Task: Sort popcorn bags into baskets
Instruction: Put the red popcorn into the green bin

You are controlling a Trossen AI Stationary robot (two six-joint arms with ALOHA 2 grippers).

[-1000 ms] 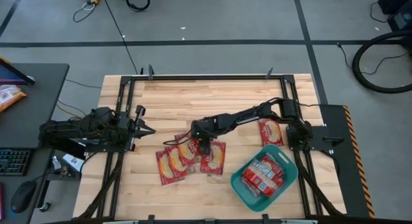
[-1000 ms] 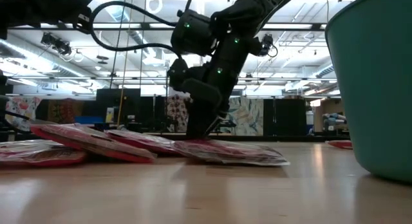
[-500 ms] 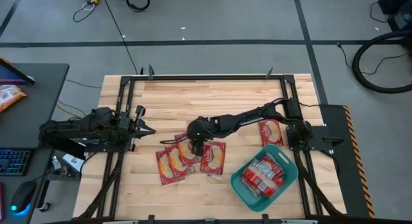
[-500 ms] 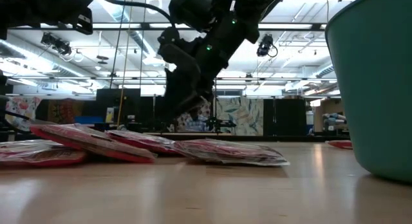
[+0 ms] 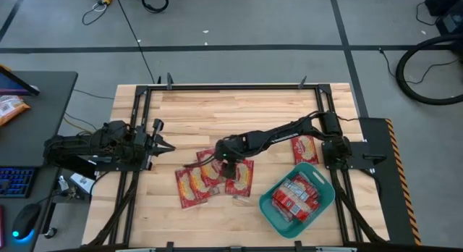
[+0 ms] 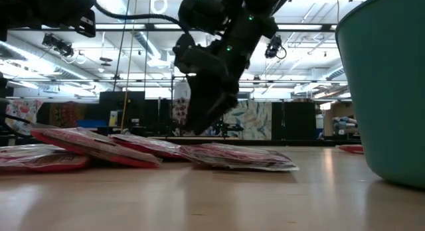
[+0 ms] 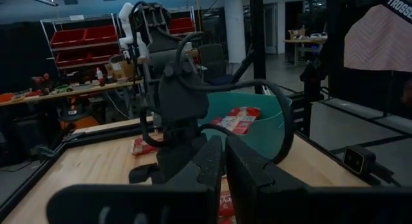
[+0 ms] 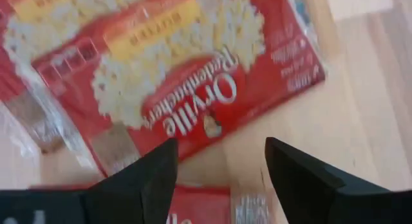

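Note:
Four red popcorn bags (image 5: 210,178) lie overlapping on the wood, seen edge-on in the low view (image 6: 232,156). Another bag (image 5: 304,148) lies alone beside the teal tub (image 5: 278,184), which holds several more bags (image 5: 296,198). My right gripper (image 5: 226,164) hovers open just above the overlapping bags (image 6: 199,129). In the right wrist view (image 8: 220,143) its fingers stand either side of the edge of one bag (image 8: 174,76), over bare wood. My left gripper (image 5: 165,145) waits shut near the table's left edge (image 7: 224,153).
The tub's wall (image 6: 392,91) stands tall at the near right. A black frame (image 5: 217,87) runs around the tabletop. Bare wood (image 5: 239,111) stretches toward the far edge. A side desk on the left carries an orange-and-white packet (image 5: 11,107) and a keyboard (image 5: 16,181).
My right gripper has lifted off the overlapping bags, where its fingertips stood a second ago. It swung up and a little toward the table's left and far edge, tipping, then came back over the bags, where it hangs above them. The bags have stayed where they lay.

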